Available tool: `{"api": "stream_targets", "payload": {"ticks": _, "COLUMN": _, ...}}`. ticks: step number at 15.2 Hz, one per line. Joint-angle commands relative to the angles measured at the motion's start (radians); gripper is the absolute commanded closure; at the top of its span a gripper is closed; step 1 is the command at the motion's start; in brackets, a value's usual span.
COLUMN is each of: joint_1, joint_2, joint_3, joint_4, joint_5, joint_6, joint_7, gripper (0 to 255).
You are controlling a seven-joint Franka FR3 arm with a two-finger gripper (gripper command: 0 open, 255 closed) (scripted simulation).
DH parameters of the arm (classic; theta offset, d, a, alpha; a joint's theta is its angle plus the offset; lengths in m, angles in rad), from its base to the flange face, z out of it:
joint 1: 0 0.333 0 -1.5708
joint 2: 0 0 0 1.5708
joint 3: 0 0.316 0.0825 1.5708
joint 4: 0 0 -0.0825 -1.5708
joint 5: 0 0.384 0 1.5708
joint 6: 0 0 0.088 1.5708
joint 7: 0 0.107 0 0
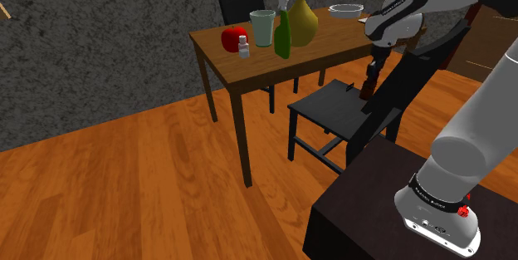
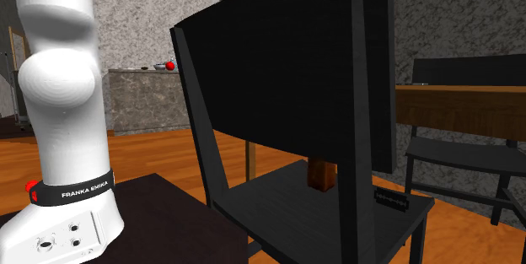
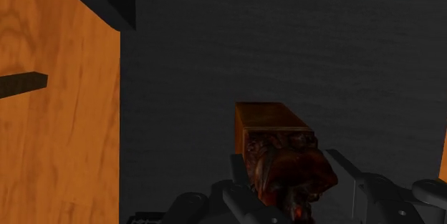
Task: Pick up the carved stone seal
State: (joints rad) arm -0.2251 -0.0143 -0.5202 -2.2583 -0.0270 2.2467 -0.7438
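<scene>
Wrist view puts the carved stone seal right at the gripper: a reddish-brown block with flat, square-cut sides and a knobbly carved top. The two black fingers press against that carved top from either side, so the jaws are closed on the seal, not standing free. In the shoulder view the seal hangs under the gripper at the right of centre, over the black chair. In the second exterior view it shows low in the middle, upright beneath the chair's back. Its foot is at or barely off the seat, and I cannot tell which.

It looks stiff and dense, likely heavy for its size, and the carving gives the pads uneven contact. The flat sides lower down would be the surer hold, since the block could tilt or slip if it is gripped only at the top. A straight, slow lift seems wise, as the chair's back stands close.

Beyond the chair, in the upper middle of the shoulder view, the wooden table carries a green bottle and a yellow vase.
</scene>
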Motion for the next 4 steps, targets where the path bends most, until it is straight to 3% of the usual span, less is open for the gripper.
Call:
{"api": "stream_targets", "payload": {"ticks": 1, "joint_1": 0.002, "joint_2": -0.016, "joint_3": 0.002, "joint_4": 0.015, "joint_5": -0.010, "joint_6": -0.029, "joint_7": 0.009, "gripper": 255}}
{"api": "stream_targets", "payload": {"ticks": 4, "joint_1": 0.002, "joint_2": -0.025, "joint_3": 0.003, "joint_4": 0.022, "joint_5": -0.015, "joint_6": -0.044, "joint_7": 0.013, "gripper": 255}}
